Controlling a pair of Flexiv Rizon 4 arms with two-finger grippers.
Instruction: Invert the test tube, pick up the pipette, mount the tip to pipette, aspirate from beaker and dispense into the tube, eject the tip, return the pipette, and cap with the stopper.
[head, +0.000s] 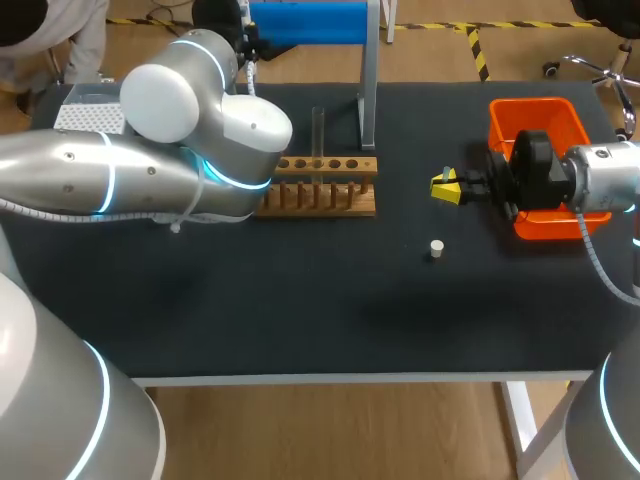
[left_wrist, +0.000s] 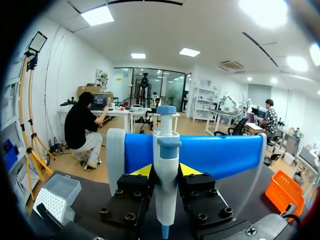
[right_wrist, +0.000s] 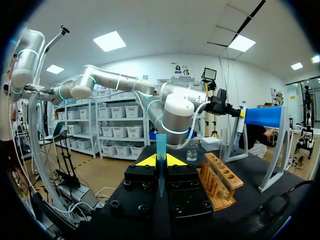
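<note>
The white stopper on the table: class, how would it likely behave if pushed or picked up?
The stopper looks tiny, so probably light and easily knocked. Its round shape suggests it may roll if tipped.

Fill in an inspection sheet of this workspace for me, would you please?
Surface: black table, covered with a dark mat.
Job's things: test tube upright in wooden rack; stopper loose on the table; beaker beyond the rack; tip box; orange bin; blue stand.
Clutter: nothing seen.
Grippers: left gripper shut on pipette; right gripper shut on pipette tip.
Cables: white cable along the right arm.
Surroundings: people, office chair and shelving.
</note>
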